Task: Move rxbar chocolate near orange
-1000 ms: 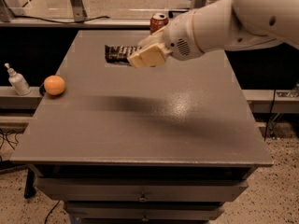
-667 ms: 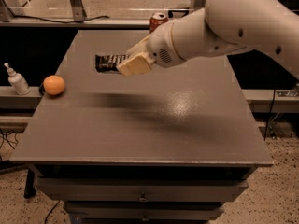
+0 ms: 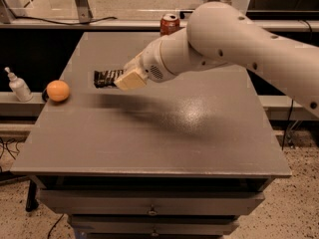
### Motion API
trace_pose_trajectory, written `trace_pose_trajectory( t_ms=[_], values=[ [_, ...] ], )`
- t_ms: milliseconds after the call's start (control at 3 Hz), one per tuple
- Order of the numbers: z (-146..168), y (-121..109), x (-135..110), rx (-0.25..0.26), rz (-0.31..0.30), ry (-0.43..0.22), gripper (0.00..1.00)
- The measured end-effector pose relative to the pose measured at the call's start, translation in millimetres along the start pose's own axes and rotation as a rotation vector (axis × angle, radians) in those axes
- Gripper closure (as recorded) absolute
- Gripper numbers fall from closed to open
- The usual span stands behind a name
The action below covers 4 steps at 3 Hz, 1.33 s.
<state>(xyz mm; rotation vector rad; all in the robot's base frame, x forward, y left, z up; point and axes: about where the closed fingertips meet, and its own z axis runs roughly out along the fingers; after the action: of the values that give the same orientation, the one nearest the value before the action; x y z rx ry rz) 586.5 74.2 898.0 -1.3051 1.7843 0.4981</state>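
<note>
The rxbar chocolate (image 3: 105,77), a flat dark bar with pale lettering, is held level above the left part of the grey table (image 3: 149,138). My gripper (image 3: 125,79) is shut on its right end, and the bar's left end sticks out towards the left. The orange (image 3: 58,90) sits on the table's left edge, a short way left of and below the bar. The big white arm (image 3: 234,44) reaches in from the upper right.
A reddish-brown soda can (image 3: 169,24) stands at the table's far edge, partly behind the arm. A small white pump bottle (image 3: 19,85) stands on a ledge off the table's left side, next to the orange. Drawers sit under the front edge.
My gripper has carried the bar leftward and a little towards the front, closer to the orange. The orange, can and bottle have not moved.
</note>
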Motion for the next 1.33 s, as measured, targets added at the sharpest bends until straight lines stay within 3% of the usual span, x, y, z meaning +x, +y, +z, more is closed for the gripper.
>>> trace_pose_trajectory(
  t_ms=[333, 1000, 1333],
  values=[
    [20, 7, 4, -0.016, 0.002, 0.003, 1.0],
    [21, 82, -38, -0.081, 0.028, -0.003, 1.0],
    [20, 82, -39, -0.08, 0.026, -0.003, 1.0]
  ],
)
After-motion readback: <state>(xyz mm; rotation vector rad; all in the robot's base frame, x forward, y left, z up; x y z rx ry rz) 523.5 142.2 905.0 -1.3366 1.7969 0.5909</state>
